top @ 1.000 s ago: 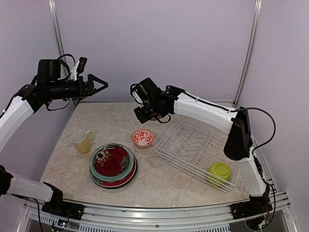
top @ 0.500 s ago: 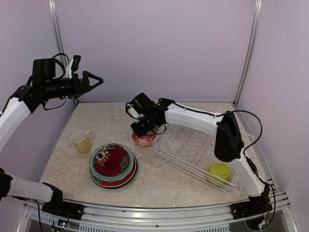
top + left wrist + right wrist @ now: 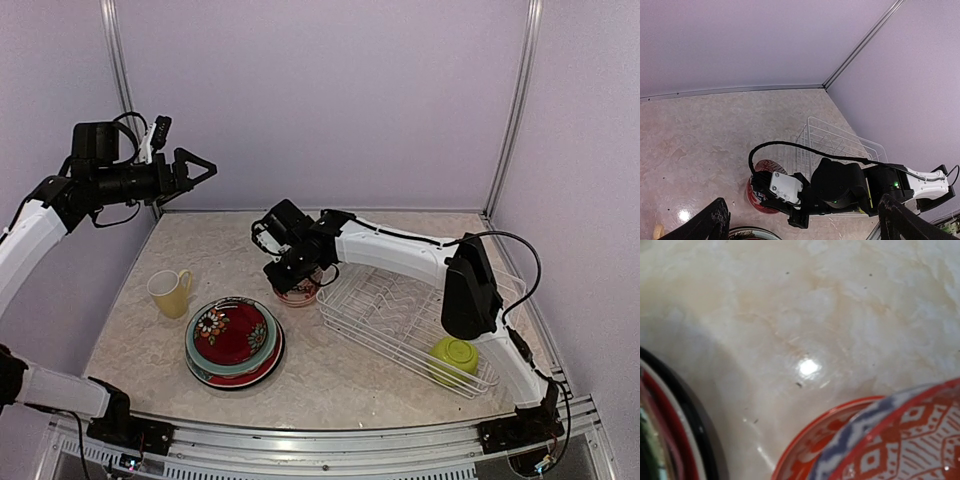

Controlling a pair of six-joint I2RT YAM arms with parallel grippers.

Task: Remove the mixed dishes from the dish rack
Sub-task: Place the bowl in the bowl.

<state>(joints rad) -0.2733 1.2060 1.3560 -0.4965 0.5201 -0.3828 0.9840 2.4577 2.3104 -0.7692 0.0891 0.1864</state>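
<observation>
Top external: right pincer (image 3: 296, 281) over red-white bowl (image 3: 301, 296)

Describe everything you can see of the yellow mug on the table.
The yellow mug is pale and glossy, like glazed ceramic, with one loop handle turned to the right in the top view. It stands upright, mouth up, on the marbled table, left of the stacked plates and apart from them. Only the table touches it.
</observation>
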